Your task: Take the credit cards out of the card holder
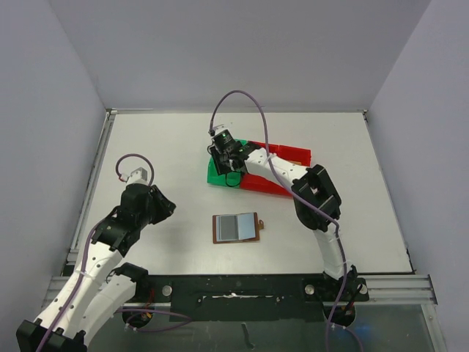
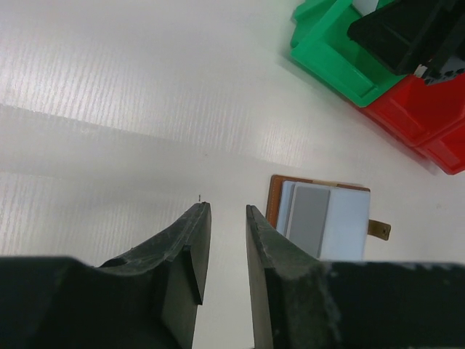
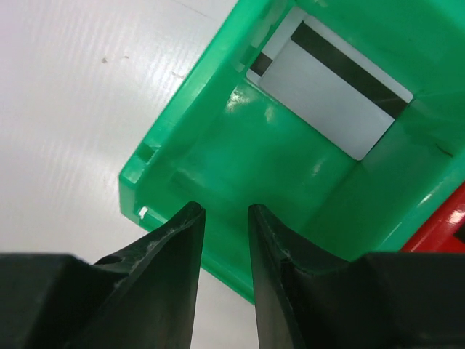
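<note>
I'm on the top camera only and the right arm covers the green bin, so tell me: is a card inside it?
Observer: Yes, the right wrist view shows a pale card with a dark stripe lying in the green bin.
Operator: Is the right gripper holding anything?
Observer: No, the right gripper hangs over the bin, jaws apart, nothing between them.
Operator: Any card in the holder?
Observer: The left wrist view shows a grey card on the pale pockets of the open card holder.
</note>
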